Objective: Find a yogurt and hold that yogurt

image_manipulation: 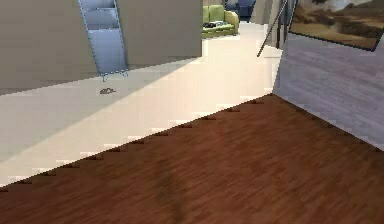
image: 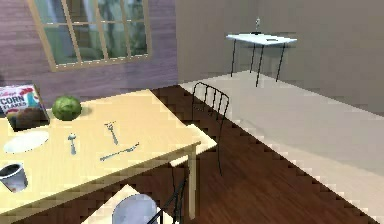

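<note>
A light wooden dining table [image: 120, 125] stands at the forward view's left. On it are a cereal box [image: 18, 99], a dark tray or box [image: 28, 117] in front of it, a round green melon-like fruit [image: 66, 107], a white plate [image: 24, 144] and a grey cup [image: 12, 176]. A spoon [image: 71, 143], a fork [image: 112, 131] and a knife [image: 120, 153] lie on the tabletop.
A black wire chair [image: 210, 105] stands at the table's far corner and one with a round grey object on its seat at the near side. A small white table [image: 261, 40] stands at the back wall. In the arm side view, a blue-grey rack [image_manipulation: 103, 35], a small floor object [image_manipulation: 106, 91], a green sofa [image_manipulation: 220, 18] and a wall painting [image_manipulation: 340, 20].
</note>
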Motion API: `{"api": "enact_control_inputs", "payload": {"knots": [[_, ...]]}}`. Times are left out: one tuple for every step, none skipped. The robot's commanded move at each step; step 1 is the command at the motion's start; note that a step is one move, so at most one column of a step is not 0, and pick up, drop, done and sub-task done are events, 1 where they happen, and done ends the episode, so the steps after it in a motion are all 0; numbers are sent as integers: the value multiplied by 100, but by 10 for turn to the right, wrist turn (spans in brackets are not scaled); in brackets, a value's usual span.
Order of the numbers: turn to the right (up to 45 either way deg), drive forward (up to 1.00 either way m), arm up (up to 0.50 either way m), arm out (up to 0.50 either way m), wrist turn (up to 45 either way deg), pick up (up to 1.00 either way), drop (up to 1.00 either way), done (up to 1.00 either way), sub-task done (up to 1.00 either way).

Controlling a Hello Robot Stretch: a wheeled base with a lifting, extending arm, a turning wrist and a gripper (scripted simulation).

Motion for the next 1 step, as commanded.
{"api": "enact_control_inputs", "payload": {"knots": [[210, 0, 0, 0, 0, 0, 0, 0, 0]]}}
